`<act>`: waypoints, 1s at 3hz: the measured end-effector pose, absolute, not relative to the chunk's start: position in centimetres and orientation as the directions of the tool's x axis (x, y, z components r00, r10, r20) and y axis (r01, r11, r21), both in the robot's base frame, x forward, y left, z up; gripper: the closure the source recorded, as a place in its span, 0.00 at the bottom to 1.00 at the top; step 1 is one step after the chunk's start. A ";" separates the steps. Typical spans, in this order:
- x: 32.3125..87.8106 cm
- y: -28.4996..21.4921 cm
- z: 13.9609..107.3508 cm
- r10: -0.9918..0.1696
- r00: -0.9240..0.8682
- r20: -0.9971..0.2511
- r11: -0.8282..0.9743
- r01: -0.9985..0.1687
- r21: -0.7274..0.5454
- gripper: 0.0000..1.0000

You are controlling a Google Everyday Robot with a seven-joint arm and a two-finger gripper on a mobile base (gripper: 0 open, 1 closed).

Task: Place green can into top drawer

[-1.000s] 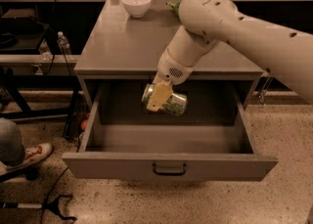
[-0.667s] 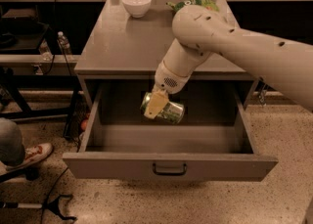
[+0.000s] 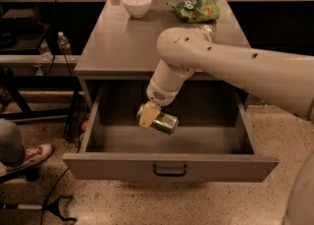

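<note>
- The top drawer (image 3: 169, 169) is standing pulled wide open at the near side of the view; its flat grey front panel is facing the camera, with a small dark curved handle (image 3: 170, 170) in the middle of it.
- At the lower left, a person's shoe (image 3: 30, 155) is resting on the speckled floor (image 3: 206, 204), and a dark cable (image 3: 54, 207) is lying near to it.
- The gripper (image 3: 156, 119) is hanging over the open cavity of the drawer, a little left of its middle, and its fingers are clamped on the green can (image 3: 164, 122).
- The can is lying on its side in this grasp, tilted slightly, with one yellowish finger (image 3: 146, 116) covering its left end. If the can is touching the drawer floor or is just above it, one cannot tell.
- The pale arm (image 3: 230, 67) is reaching in from the right and is bending down over the front edge of the grey cabinet top (image 3: 117, 47).
- Behind the arm's elbow a silver can (image 3: 208, 30) is peeking out on the cabinet top.
- Farther back, a white bowl (image 3: 137, 4) is sitting at the rear left, and a green snack bag (image 3: 195, 10) is lying at the rear right, well apart from the bowl.
- On the dark shelf to the left a clear bottle (image 3: 64, 43) is standing upright.
</note>
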State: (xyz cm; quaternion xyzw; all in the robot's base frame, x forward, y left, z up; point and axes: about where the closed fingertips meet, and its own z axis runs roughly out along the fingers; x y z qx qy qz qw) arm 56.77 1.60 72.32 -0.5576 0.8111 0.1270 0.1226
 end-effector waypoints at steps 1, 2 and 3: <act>56.8 1.6 70.5 -0.860 -0.405 -0.311 0.406 -0.912 0.063 1.00; 56.8 1.8 68.8 -0.843 -0.443 -0.304 0.445 -0.893 0.068 1.00; 56.8 2.4 67.4 -0.830 -0.458 -0.319 0.458 -0.885 0.080 1.00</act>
